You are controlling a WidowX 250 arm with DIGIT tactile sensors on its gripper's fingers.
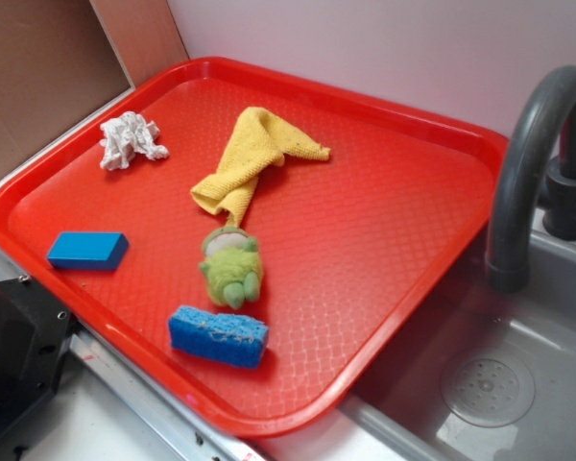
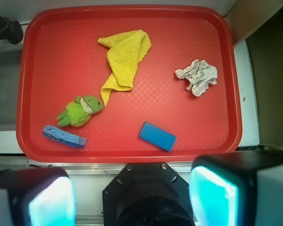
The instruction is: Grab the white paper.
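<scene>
1. A red tray (image 1: 403,125) lies on the counter (image 1: 96,423) and serves as the landmark here; everything small rests on its patterned floor.
2. The paper (image 1: 130,139), a crumpled white wad, sits inside the tray near the corner closest to the brown panel (image 1: 38,67). Nothing touches it.
3. In the wrist view the paper (image 2: 197,76) lies toward the tray's right rim, well apart from the other items.
4. A yellow cloth (image 1: 252,154) is bunched near the tray's middle, toward the back rim.
5. A green plush toy (image 1: 231,269) lies just below the cloth's narrow end, very close to it; contact cannot be confirmed.
6. A blue sponge (image 1: 218,335) sits just beside the toy, nearer the tray's front rim.
7. A blue block (image 1: 87,250) lies flat near the tray's front-left rim, between the paper and the sponge but apart from both.
8. The end effector (image 2: 132,197) hangs outside the tray's front rim in the wrist view, its two fingers (image 2: 212,197) spread wide with nothing between them.
9. A dark faucet (image 1: 528,163) arches beside the tray's right rim, over a grey sink (image 1: 490,384).
</scene>
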